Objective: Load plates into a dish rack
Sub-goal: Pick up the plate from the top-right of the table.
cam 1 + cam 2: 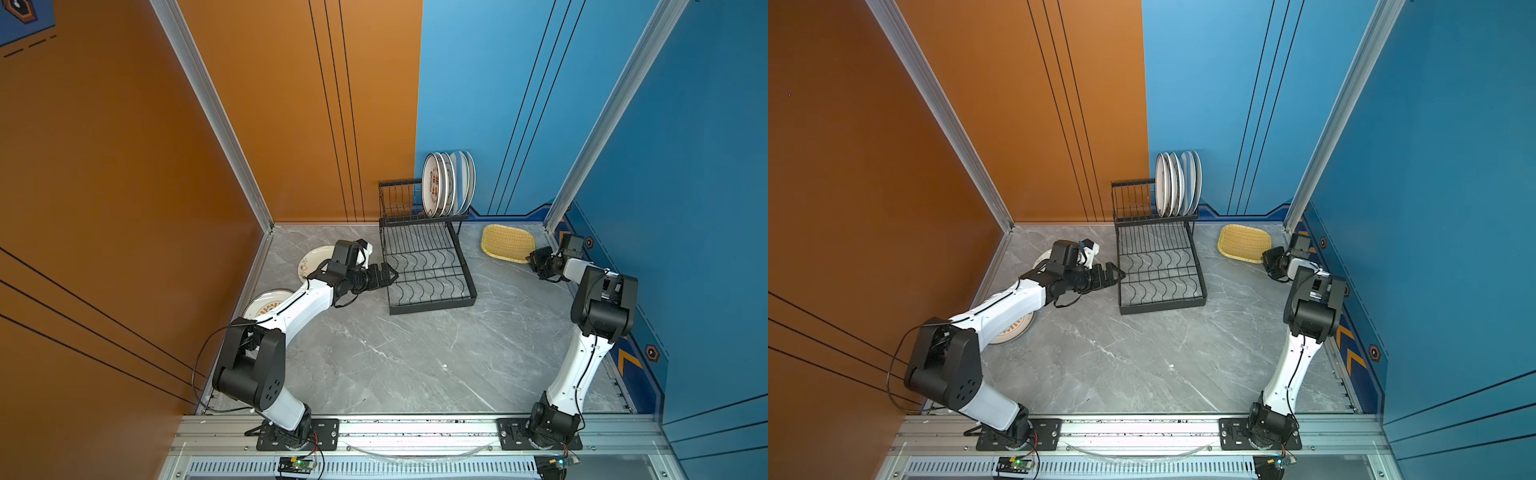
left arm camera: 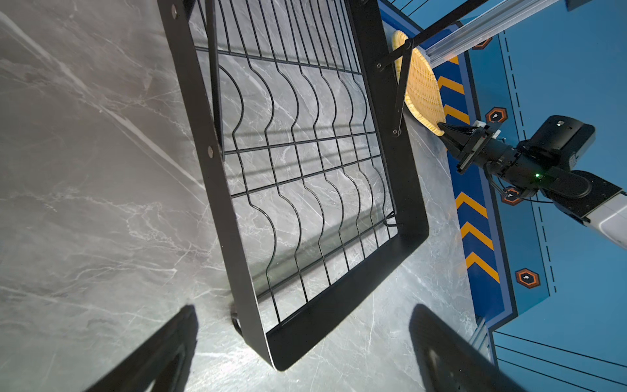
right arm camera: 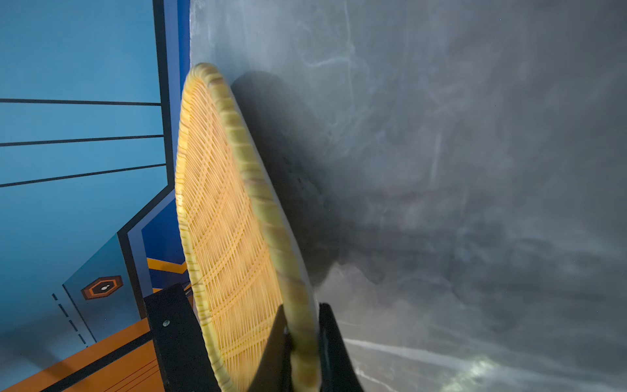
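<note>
Here the rack [image 1: 432, 306] stands at the far middle of the grey tabletop [image 1: 415, 353], its rear tier against the wall where orange meets blue. Several plates [image 1: 446, 183] stand on edge in the right part of that rear tier, and in both top views its left part and the wavy lower tier hold nothing. To the left, near the orange wall, a cream plate [image 1: 316, 259] and a patterned plate [image 1: 266, 301] lie flat on the tabletop. The left arm reaches over both and hides part of each. The left fingers [image 1: 384, 276] are spread wide and hold nothing. They sit at the left rim of the lower tier, and in the left wrist view the rack's near corner [image 2: 339, 322] shows between the two fingers [image 2: 163, 353]. Whether they touch the rim cannot be told. The yellow woven tray [image 1: 508, 242] lies on the far right of the tabletop, right of the rack and apart from it, near the blue corner. The right fingers [image 3: 334, 346] are clamped on its near-right rim, one on the woven inner face and one on the underside [image 3: 224, 220]. A dark shadow spreads on the tabletop beneath the tray on that gripped side.
</note>
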`<state>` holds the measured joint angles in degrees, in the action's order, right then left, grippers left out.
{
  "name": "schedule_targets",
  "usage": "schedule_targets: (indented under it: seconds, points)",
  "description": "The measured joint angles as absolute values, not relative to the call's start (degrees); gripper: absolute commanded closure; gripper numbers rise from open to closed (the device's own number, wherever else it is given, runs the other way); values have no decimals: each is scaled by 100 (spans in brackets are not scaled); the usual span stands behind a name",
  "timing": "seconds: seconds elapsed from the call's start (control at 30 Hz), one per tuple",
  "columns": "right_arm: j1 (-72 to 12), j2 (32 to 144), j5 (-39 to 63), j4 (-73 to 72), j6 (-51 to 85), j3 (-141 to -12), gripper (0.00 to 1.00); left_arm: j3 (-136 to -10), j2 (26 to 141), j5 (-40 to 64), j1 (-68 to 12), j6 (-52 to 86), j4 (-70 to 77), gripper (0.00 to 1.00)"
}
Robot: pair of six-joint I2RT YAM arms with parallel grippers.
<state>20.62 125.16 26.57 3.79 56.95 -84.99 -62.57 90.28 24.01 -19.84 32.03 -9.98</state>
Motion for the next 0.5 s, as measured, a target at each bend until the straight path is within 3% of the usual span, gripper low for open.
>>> schedule_targets:
  seconds: [0.5]
  points:
    - [2067,12186,2724,78,5686,-7957,100,-6257,9028,2397,-2049,3201,-978,2]
